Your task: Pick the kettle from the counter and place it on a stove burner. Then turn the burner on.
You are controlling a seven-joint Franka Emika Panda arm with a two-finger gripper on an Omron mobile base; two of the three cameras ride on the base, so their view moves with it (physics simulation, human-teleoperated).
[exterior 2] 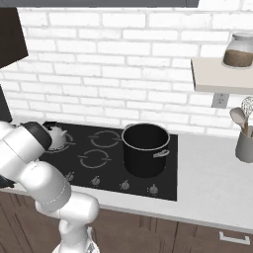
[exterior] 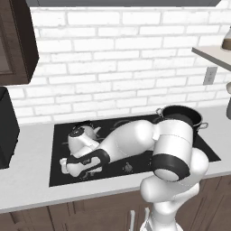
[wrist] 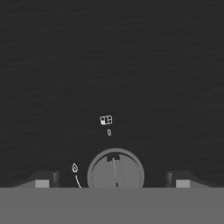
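our claw (wrist: 112, 178) hangs spread, one tip either side of the round grey knob (wrist: 115, 171). we centre, pinch and twist. beyond that knob, the small silvery-white kettle (exterior 2: 55, 137) already sits on the black glass cooktop (exterior 2: 113, 163).

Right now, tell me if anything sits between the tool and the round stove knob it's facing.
Nothing visible does. The open tool straddles the round grey stove knob on the black glass cooktop, with bare glass between its tips and the knob.
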